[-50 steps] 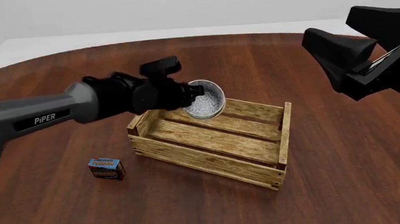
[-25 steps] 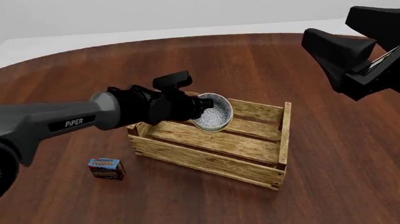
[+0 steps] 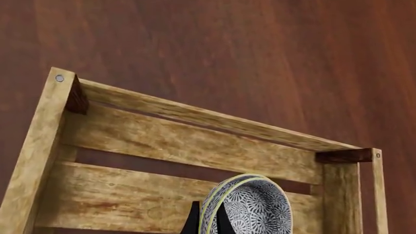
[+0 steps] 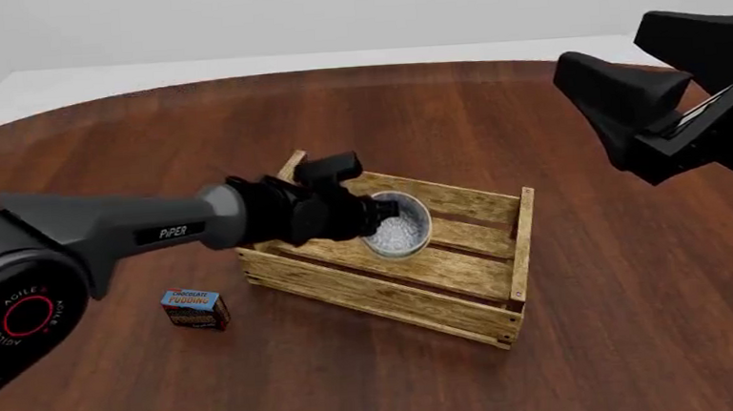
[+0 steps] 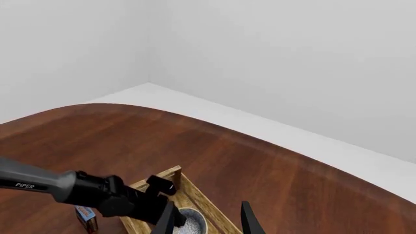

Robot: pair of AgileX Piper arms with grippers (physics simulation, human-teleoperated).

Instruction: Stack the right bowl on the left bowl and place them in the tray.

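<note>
My left gripper [image 4: 370, 217] is shut on the rim of the stacked bowls [image 4: 398, 226] and holds them tilted, low inside the tray [image 4: 386, 298], near its far left part. In the left wrist view the bowls [image 3: 254, 207] show two nested rims, with dark fingers [image 3: 191, 222] pinching the rim over the tray's slats [image 3: 195, 141]. I cannot tell whether the stack touches the tray floor. My right gripper [image 5: 208, 219] is open and empty, raised high at the right, well clear of the tray [image 5: 162, 176].
A small blue-and-red pudding box [image 4: 196, 309] stands on the brown wooden table left of the tray's front corner. My right arm [image 4: 666, 111] hangs high over the table's right side. The table's round far edge meets a white floor.
My left gripper has carried the bowls to the right and down, from above the tray's far left corner to inside the tray. The right arm has not moved.
</note>
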